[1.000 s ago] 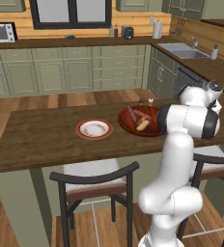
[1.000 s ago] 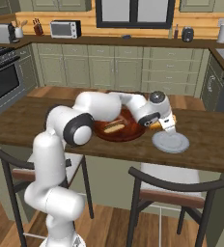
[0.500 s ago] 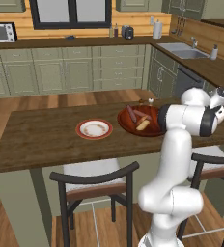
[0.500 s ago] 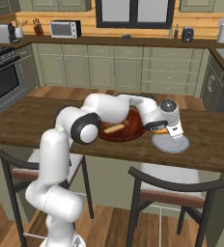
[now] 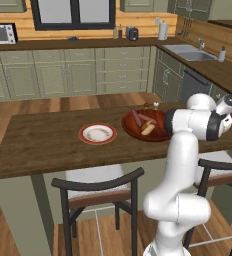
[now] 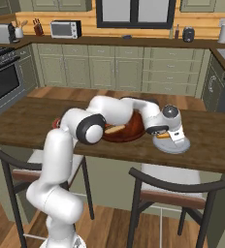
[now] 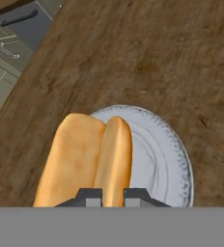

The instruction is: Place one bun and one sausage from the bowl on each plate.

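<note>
Right now my gripper (image 7: 112,195) is clamped on a split golden bun (image 7: 87,157), held over the ridged pale grey plate (image 7: 174,159) just beneath it. Behind me, the glossy reddish-brown bowl (image 5: 138,131) holds sausages (image 5: 136,118) on the wooden surface (image 7: 147,53).

Golden bun (image 7: 87,159) above pale grey plate (image 7: 174,154).

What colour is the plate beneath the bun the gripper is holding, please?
Plain pale grey plate, no coloured rim; it shows best in the hand view, under the golden bun.
</note>
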